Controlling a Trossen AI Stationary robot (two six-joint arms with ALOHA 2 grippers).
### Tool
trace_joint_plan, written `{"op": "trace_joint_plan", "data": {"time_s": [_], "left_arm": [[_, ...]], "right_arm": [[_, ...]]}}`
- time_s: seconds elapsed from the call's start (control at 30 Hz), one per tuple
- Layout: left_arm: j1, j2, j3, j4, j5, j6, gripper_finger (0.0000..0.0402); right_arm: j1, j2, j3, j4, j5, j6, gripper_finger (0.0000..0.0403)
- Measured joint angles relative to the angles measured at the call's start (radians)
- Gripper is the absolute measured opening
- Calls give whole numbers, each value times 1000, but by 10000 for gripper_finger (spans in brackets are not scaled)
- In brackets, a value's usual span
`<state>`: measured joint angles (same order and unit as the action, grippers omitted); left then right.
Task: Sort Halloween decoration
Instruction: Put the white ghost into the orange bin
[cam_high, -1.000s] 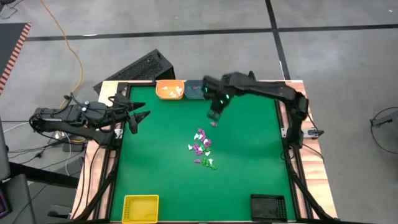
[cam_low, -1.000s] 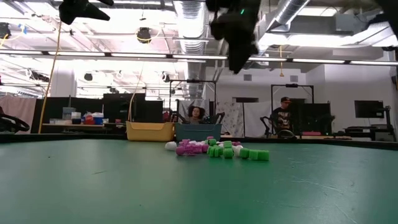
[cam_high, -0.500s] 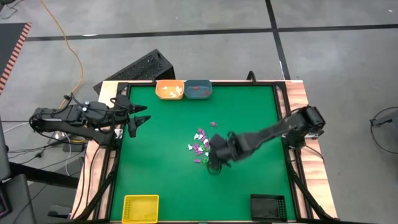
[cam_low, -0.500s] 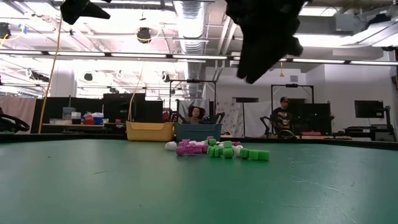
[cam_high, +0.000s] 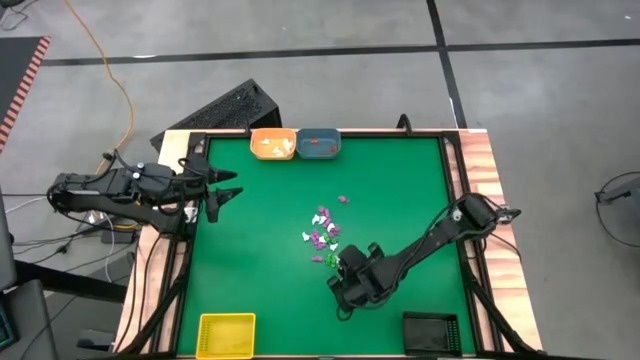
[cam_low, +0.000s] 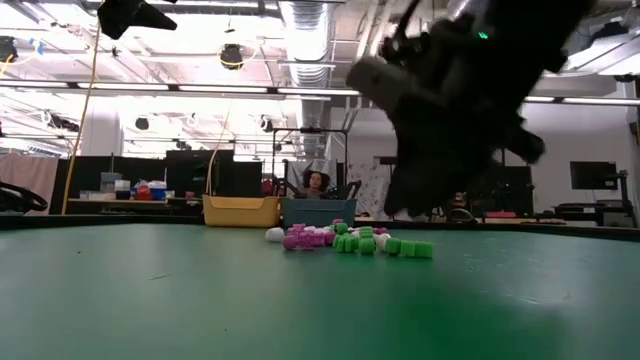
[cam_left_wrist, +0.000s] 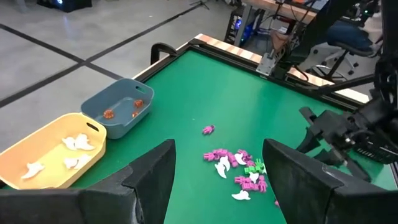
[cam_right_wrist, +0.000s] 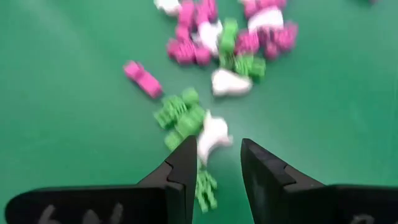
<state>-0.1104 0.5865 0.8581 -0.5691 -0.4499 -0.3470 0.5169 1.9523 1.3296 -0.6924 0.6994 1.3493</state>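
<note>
Hovering low over the near edge of the pile, the right gripper (cam_right_wrist: 215, 163) is pointing its two fingers, which are standing a little apart with nothing between them, at the Halloween decoration (cam_high: 325, 240) (a loose heap of tiny purple, green and white trinkets near the middle of the worktop (cam_high: 260, 230)). In the right wrist view, a white trinket (cam_right_wrist: 212, 134) is lying just ahead of the gap between the fingers, with green pieces (cam_right_wrist: 180, 115) beside it and another green piece (cam_right_wrist: 205, 186) almost between the fingertips. I am judging that the coming move is turning on this small distance: the gripper needs to go slightly forward and down so that one piece sits in the gap. The pile is stretching away from the gripper toward the far trays, and one purple piece (cam_high: 342, 199) is lying apart from the rest.

The right arm is clearly the nearer one. The left gripper (cam_high: 222, 190) is waiting at the left edge of the worktop with its fingers spread and empty.

The surface is a flat green mat. An orange tray (cam_high: 272, 144) and a blue tray (cam_high: 319, 144) are standing at the far edge, a yellow tray (cam_high: 225, 334) and a black tray (cam_high: 432, 332) at the near corners. Behind the worktop, a large room with desks and seated people is showing.
</note>
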Motion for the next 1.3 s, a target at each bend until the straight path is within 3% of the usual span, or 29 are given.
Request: {"op": "trace_joint_plan", "data": {"time_s": [0.43, 0.9, 1.17, 1.3], "left_arm": [[0, 0, 0, -19, 0, 41, 231], [0, 0, 0, -50, 0, 63, 231], [0, 0, 0, -54, 0, 91, 231], [0, 0, 0, -50, 0, 111, 231]], "right_arm": [[-6, 65, -52, 38, 105, 177, 118], [-72, 46, -88, -51, 89, 251, 118], [24, -37, -125, -60, 293, 480, 118], [55, -64, -168, -17, 329, 560, 118]]}}
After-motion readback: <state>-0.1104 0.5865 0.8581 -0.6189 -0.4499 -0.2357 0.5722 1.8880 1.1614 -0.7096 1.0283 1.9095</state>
